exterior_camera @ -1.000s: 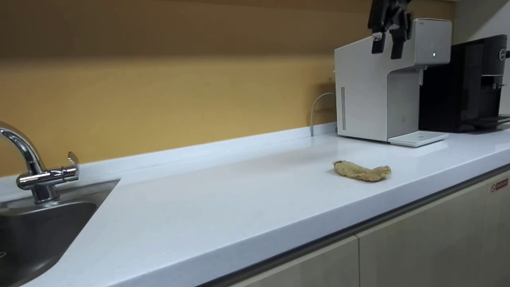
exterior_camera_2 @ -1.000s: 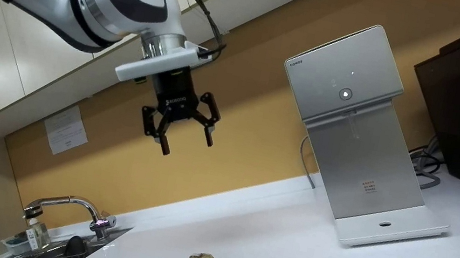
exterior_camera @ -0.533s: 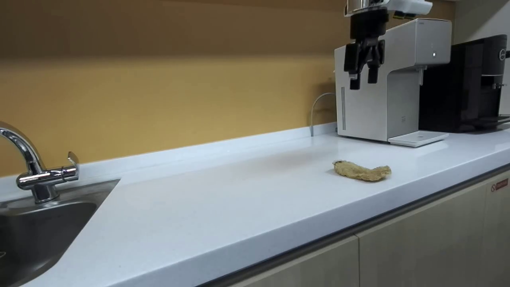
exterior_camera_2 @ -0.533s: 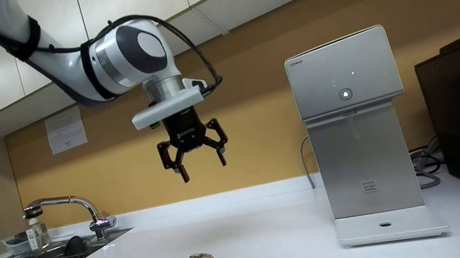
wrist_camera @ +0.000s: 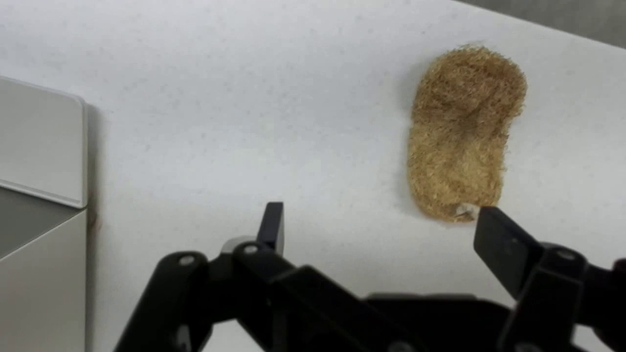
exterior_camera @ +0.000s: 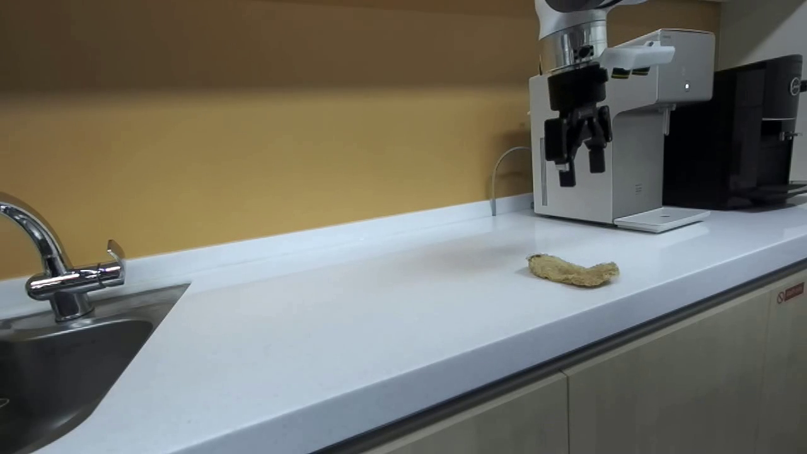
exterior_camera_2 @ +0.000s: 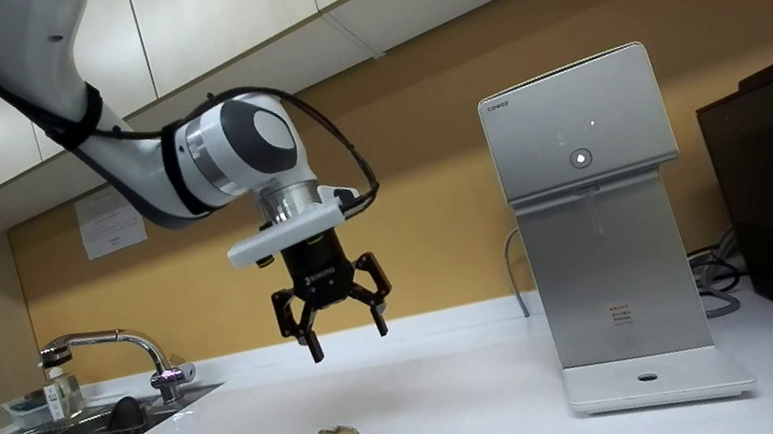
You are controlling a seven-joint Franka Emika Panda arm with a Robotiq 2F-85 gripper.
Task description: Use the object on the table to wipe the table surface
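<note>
While gripper (exterior_camera_2: pixel 350 344) hangs spread wide above worktop (exterior_camera: pixel 302 340), holding nothing, loofah pad (wrist_camera: pixel 462 137) lies near front edge. Likely risk: straight descent misses pad or nips only end nearest back edge, since pad appears off-centre of jaw gap, toward front edge; clumsy nudge could tip it over. Pad coarse, fibrous, kidney-shaped, slightly bent; worktop hard-looking, glossy, faintly speckled.

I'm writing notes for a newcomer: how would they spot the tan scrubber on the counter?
Find the silver-grey dispenser standing on the white counter. On the dispenser's side toward the sink, nearer the counter's front edge, lies the scrubber, long and slightly bent. Its rough, fibrous tan surface sets it apart from the smooth dispenser.
</note>
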